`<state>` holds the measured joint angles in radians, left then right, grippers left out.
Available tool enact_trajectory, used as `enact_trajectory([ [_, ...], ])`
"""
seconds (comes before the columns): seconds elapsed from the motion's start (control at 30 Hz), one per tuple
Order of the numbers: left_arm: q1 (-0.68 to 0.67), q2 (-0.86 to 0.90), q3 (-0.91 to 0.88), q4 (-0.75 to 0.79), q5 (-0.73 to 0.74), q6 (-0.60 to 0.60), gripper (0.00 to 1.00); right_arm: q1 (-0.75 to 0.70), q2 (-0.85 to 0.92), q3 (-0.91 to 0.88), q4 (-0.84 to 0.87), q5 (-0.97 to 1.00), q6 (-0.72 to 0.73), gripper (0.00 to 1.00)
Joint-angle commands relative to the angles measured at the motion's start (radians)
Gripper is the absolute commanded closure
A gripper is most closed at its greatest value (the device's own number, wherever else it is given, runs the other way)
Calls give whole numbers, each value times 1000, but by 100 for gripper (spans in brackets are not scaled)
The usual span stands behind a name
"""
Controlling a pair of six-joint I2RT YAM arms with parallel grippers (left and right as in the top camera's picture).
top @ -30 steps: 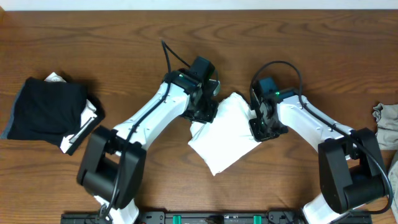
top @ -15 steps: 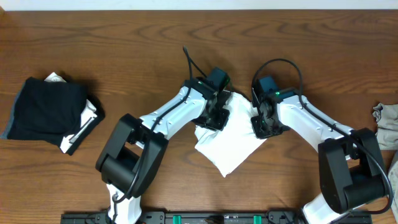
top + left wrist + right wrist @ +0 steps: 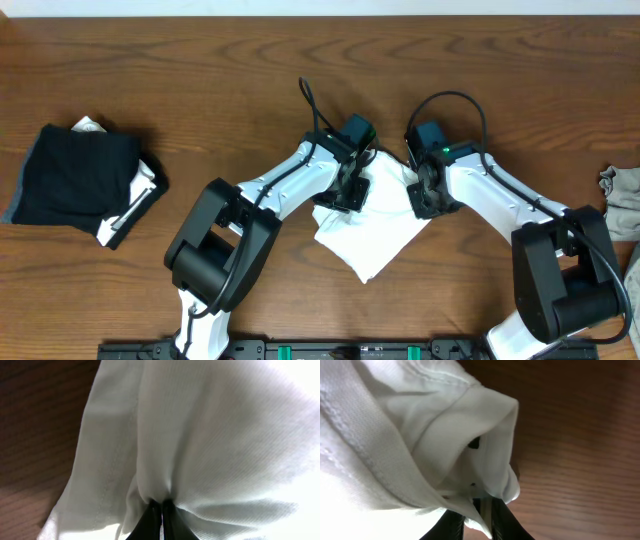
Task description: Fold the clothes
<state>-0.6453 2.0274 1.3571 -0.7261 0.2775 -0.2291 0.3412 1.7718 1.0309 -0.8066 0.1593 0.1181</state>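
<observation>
**Left arm has carried its edge of the shirt across to the right**

At the far left, the folded pile of dark cloth (image 3: 80, 180) lies on the brown wooden table (image 3: 200, 60) exactly where it was one second ago. Next to it, the left gripper (image 3: 352, 190) has travelled to the right. It is pressed together on a pinch of the thin white cloth T-shirt (image 3: 375, 235), and the cloth fans out from its tips in the left wrist view. The shirt lies in the middle of the table between both arms, and its lower corner has shifted right with this move.

The right gripper (image 3: 420, 195) has hardly moved. Cloth passes between its fingers (image 3: 505, 520), but I cannot tell if they really squeeze it. I judge this fold nearly closed.

At the right edge, the crumpled grey-beige garment (image 3: 622, 200) waits untouched.
</observation>
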Motion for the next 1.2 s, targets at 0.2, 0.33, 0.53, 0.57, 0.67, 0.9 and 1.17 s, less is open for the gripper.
enact_trajectory([
  [0.2, 9, 42, -14, -13, -114, -17, 94, -33, 1, -6, 14, -1, 30, 75],
  [0.33, 12, -25, -3, -32, -115, -17, 94, -33, -1, -4, 7, -39, 70, 72],
  [0.53, 23, -222, 8, -48, -216, -16, 94, -37, -42, 7, 13, -59, 100, 70],
  [0.57, 23, -246, 8, -50, -224, -17, 94, -40, -58, 11, 15, -60, 111, 69],
  [0.67, 27, -298, 8, -77, -222, -17, 94, -53, -116, 27, 21, -79, 122, 69],
  [0.9, 27, -311, -2, -213, -198, -64, 94, -88, -266, 71, 45, -370, 65, 93],
  [1.17, 24, -311, -18, -211, 79, -71, 94, -97, -230, 70, 97, -808, -5, 91],
])
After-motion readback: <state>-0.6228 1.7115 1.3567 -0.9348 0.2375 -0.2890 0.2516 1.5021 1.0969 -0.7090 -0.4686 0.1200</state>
